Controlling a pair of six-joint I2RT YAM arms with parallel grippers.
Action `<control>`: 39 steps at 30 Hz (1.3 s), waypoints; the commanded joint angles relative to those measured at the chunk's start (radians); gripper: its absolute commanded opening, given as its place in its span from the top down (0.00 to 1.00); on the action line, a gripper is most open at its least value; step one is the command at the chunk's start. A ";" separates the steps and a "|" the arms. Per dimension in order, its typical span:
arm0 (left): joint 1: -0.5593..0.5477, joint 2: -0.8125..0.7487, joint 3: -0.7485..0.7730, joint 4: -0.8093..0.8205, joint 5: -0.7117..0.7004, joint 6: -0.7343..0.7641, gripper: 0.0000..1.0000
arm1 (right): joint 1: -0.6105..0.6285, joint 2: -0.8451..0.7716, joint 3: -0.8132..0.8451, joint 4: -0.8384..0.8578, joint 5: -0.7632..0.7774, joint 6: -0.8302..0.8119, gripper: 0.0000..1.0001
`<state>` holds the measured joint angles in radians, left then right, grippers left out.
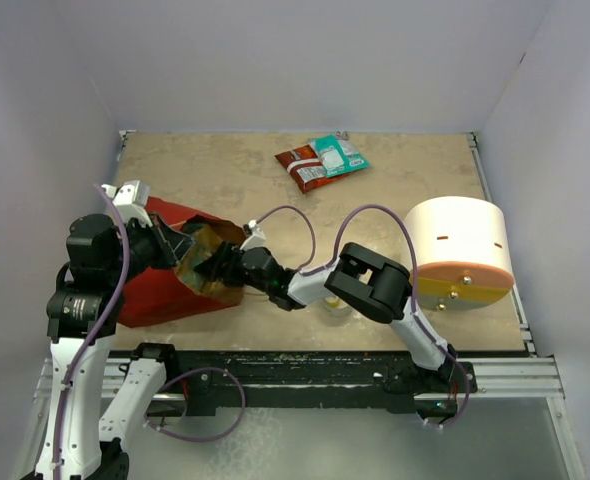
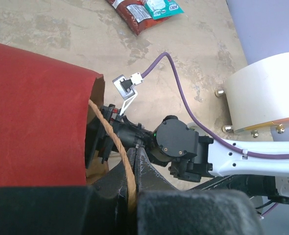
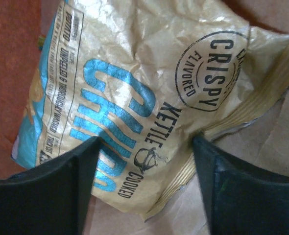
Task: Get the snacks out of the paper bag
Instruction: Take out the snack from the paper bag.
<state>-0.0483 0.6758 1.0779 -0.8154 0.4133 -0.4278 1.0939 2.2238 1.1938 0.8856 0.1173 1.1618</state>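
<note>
Reaching into the mouth of the paper bag (image 1: 153,298) with my right end effector (image 3: 147,186), fingers spread wide and gripping nothing. The golden-tan packet (image 3: 144,88) with teal lettering lies just ahead of the fingers, its near edge between them, on the brown kraft lining inside the bag. I cannot tell whether the fingers touch the foil.

The bag lies on its side at the left of the surface (image 1: 225,170), mouth facing right. My left end effector (image 2: 134,164) is closed on the bag's thin loop handle (image 2: 116,139) at the mouth, which seems to hold the opening up for the other arm.

Progress: partly done, I judge. Two packets are already out, lying together at the far middle of the surface, well apart from the bag: a red-brown packet (image 1: 302,167) and a teal packet (image 1: 339,155) touching or overlapping it. The golden-tan one is in the bag, not yet grasped. Left to do: close on it, draw it out through the mouth, set it on the surface. Whether more packets sit deeper inside I cannot tell, since the golden-tan one fills the right wrist view.

The cream-white cylinder (image 1: 455,235) stands at the right, no part of this.
</note>
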 commanded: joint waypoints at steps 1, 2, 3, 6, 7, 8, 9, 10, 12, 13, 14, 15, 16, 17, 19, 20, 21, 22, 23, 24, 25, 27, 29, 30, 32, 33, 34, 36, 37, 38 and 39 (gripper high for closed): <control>-0.001 -0.009 0.059 0.033 0.020 -0.018 1.00 | 0.004 0.017 0.047 0.057 0.025 -0.006 0.35; -0.001 -0.012 0.054 0.032 0.019 -0.025 1.00 | 0.003 0.013 0.050 0.072 0.025 -0.013 0.41; -0.001 -0.018 0.050 0.033 0.020 -0.031 1.00 | 0.004 0.008 0.059 0.078 0.025 -0.028 0.45; -0.001 -0.028 0.034 0.033 0.017 -0.040 1.00 | 0.004 -0.018 0.071 0.106 0.034 -0.087 0.62; -0.001 -0.029 0.033 0.032 0.016 -0.041 1.00 | 0.004 -0.028 0.069 0.124 0.034 -0.106 0.68; -0.001 -0.030 0.032 0.030 0.014 -0.041 1.00 | 0.003 -0.037 0.069 0.136 0.036 -0.128 0.74; -0.001 -0.031 0.033 0.027 0.012 -0.040 1.00 | 0.004 -0.048 0.070 0.143 0.043 -0.150 0.78; -0.001 -0.031 0.033 0.027 0.011 -0.041 1.00 | 0.003 -0.058 0.069 0.151 0.048 -0.171 0.81; -0.001 -0.033 0.031 0.028 0.011 -0.043 1.00 | 0.004 -0.077 0.068 0.169 0.059 -0.209 0.89; -0.001 -0.033 0.032 0.028 0.011 -0.042 1.00 | 0.003 -0.088 0.066 0.180 0.064 -0.227 0.94; -0.001 -0.032 0.033 0.027 0.011 -0.043 1.00 | 0.004 -0.098 0.063 0.188 0.071 -0.240 1.00; -0.001 -0.032 0.034 0.026 0.012 -0.041 1.00 | 0.003 -0.108 0.059 0.190 0.080 -0.253 1.00; -0.001 -0.032 0.036 0.024 0.009 -0.039 1.00 | 0.004 -0.120 0.052 0.194 0.091 -0.268 1.00; -0.001 -0.033 0.038 0.021 0.007 -0.037 1.00 | 0.003 -0.136 0.040 0.201 0.105 -0.289 1.00; -0.001 -0.033 0.042 0.016 -0.001 -0.030 1.00 | 0.004 -0.172 0.007 0.209 0.134 -0.317 1.00; -0.001 -0.035 0.043 0.015 -0.005 -0.028 1.00 | 0.004 -0.193 -0.014 0.214 0.148 -0.332 1.00; -0.001 -0.033 0.042 0.015 -0.011 -0.025 1.00 | 0.003 -0.215 -0.040 0.217 0.166 -0.350 1.00; -0.001 -0.033 0.043 0.015 -0.014 -0.023 1.00 | 0.003 -0.238 -0.068 0.221 0.179 -0.362 1.00; -0.001 -0.033 0.043 0.015 -0.017 -0.022 1.00 | 0.003 -0.257 -0.097 0.223 0.192 -0.369 1.00; -0.001 -0.032 0.045 0.015 -0.019 -0.020 1.00 | 0.004 -0.278 -0.127 0.220 0.206 -0.369 1.00; -0.001 -0.031 0.046 0.017 -0.021 -0.019 1.00 | 0.002 -0.296 -0.153 0.215 0.216 -0.366 1.00; -0.001 -0.028 0.050 0.021 -0.022 -0.015 1.00 | 0.003 -0.326 -0.223 0.203 0.233 -0.364 1.00; -0.001 -0.022 0.061 0.017 -0.030 -0.009 1.00 | 0.002 -0.349 -0.282 0.201 0.245 -0.357 1.00; -0.001 -0.019 0.066 0.013 -0.034 -0.004 1.00 | 0.002 -0.356 -0.301 0.192 0.249 -0.353 1.00; -0.001 -0.013 0.079 0.009 -0.041 0.003 1.00 | 0.000 -0.364 -0.328 0.173 0.254 -0.365 1.00; -0.001 -0.010 0.087 0.005 -0.044 0.008 1.00 | 0.000 -0.366 -0.334 0.169 0.254 -0.378 1.00; -0.001 -0.007 0.095 0.001 -0.048 0.009 1.00 | -0.001 -0.365 -0.334 0.165 0.247 -0.394 1.00; -0.001 -0.002 0.112 -0.001 -0.047 0.008 1.00 | -0.008 -0.358 -0.314 0.118 0.221 -0.404 1.00; -0.001 0.001 0.117 -0.002 -0.043 0.005 1.00 | -0.014 -0.356 -0.308 0.090 0.207 -0.377 0.97; -0.001 0.004 0.122 -0.001 -0.036 -0.001 1.00 | -0.019 -0.356 -0.312 0.084 0.200 -0.342 0.91; -0.001 0.009 0.128 0.000 -0.026 -0.006 1.00 | -0.022 -0.354 -0.324 0.102 0.170 -0.324 0.83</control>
<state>-0.0483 0.6785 1.1419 -0.8547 0.3626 -0.4282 1.0912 1.8950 0.8539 0.9588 0.3122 0.7998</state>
